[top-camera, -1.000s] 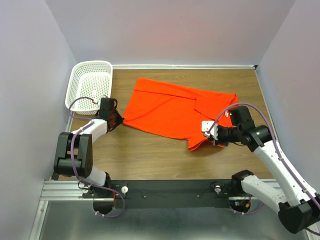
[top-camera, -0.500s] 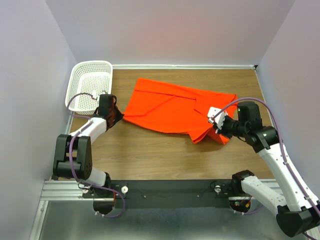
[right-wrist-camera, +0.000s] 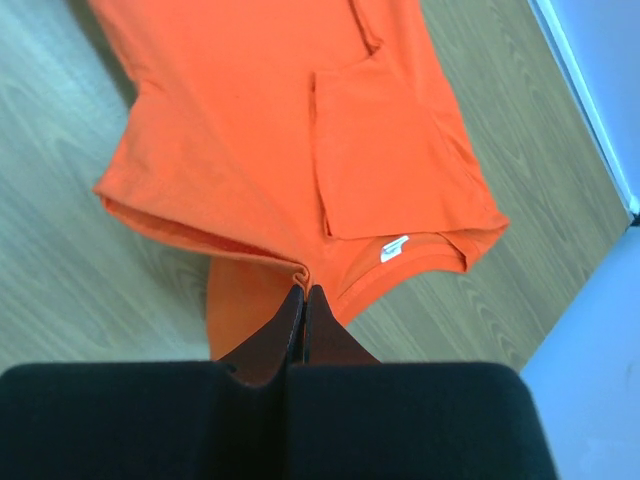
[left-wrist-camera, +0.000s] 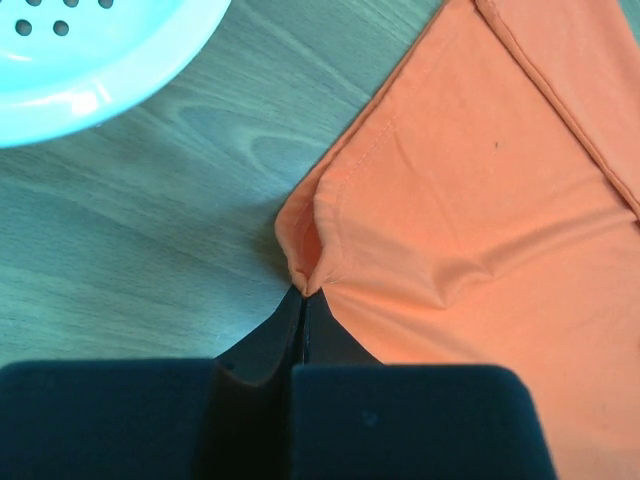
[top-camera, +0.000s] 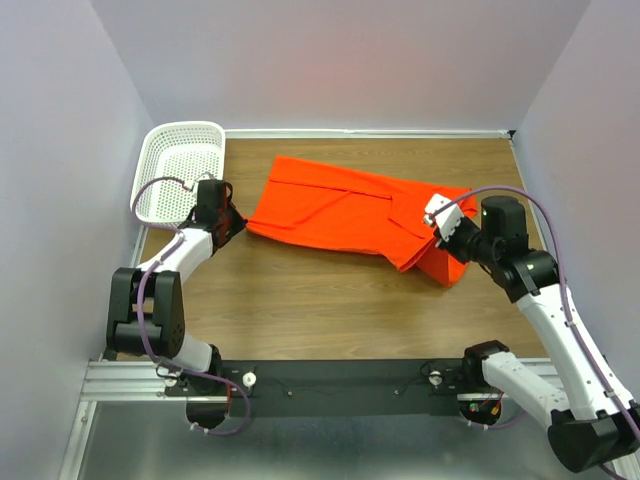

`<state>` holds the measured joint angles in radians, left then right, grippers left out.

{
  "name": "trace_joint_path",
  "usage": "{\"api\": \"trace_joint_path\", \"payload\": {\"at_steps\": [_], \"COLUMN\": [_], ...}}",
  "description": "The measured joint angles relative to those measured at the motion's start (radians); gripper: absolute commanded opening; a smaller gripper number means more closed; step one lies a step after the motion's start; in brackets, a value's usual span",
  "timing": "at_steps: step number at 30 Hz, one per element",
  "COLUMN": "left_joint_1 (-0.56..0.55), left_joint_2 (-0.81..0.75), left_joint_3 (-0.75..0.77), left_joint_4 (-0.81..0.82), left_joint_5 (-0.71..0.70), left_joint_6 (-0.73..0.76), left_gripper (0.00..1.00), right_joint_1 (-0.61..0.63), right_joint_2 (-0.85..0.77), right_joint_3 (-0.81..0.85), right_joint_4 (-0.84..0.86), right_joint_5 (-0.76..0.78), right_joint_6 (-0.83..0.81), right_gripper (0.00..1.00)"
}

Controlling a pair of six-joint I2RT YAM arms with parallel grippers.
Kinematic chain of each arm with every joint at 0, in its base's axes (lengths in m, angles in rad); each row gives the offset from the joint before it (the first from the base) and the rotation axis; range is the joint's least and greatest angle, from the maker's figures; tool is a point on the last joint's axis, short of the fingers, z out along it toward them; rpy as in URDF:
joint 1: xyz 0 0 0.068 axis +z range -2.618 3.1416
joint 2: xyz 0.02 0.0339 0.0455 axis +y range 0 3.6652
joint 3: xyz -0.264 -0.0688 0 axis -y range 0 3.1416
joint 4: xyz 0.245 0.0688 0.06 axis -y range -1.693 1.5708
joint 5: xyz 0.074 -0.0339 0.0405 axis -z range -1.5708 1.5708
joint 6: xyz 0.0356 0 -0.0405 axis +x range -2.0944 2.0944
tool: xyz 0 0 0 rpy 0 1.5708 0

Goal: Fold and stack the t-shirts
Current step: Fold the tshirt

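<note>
One bright orange-red t-shirt (top-camera: 340,212) lies across the middle of the wooden table, partly folded along its length. My left gripper (top-camera: 238,228) is shut on its left corner, and the pinched hem (left-wrist-camera: 308,280) shows at the fingertips. My right gripper (top-camera: 437,243) is shut on a folded edge at the shirt's right end, lifting it so that cloth hangs below. In the right wrist view the pinched fold (right-wrist-camera: 303,278) sits at the tips, with the collar and its small white tag (right-wrist-camera: 395,246) just beyond.
A white perforated plastic basket (top-camera: 178,170) stands at the far left, close behind the left gripper; its rim (left-wrist-camera: 95,85) shows in the left wrist view. Walls enclose the table on the left, back and right.
My right gripper has carried the shirt's right end to the right and toward the back, raising it. The left gripper has drawn its corner a little toward the back. The shirt now lies narrower and more stretched.
</note>
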<state>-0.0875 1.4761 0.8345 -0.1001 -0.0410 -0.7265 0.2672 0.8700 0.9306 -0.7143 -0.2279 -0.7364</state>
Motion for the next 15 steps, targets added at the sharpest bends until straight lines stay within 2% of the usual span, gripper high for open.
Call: {"api": "trace_joint_path", "payload": {"at_steps": [15], "left_joint_1": [0.0], "left_joint_2": [0.175], "left_joint_3": [0.182], "left_joint_4": [-0.016], "left_joint_5": [0.008], "left_joint_6": [0.003], "left_gripper": [0.0], "right_joint_1": [-0.168], "right_joint_2": [0.134], "right_joint_3": [0.0], "right_joint_4": [0.123], "right_joint_5": [0.0], "right_joint_6": [0.04], "right_gripper": [0.0]}}
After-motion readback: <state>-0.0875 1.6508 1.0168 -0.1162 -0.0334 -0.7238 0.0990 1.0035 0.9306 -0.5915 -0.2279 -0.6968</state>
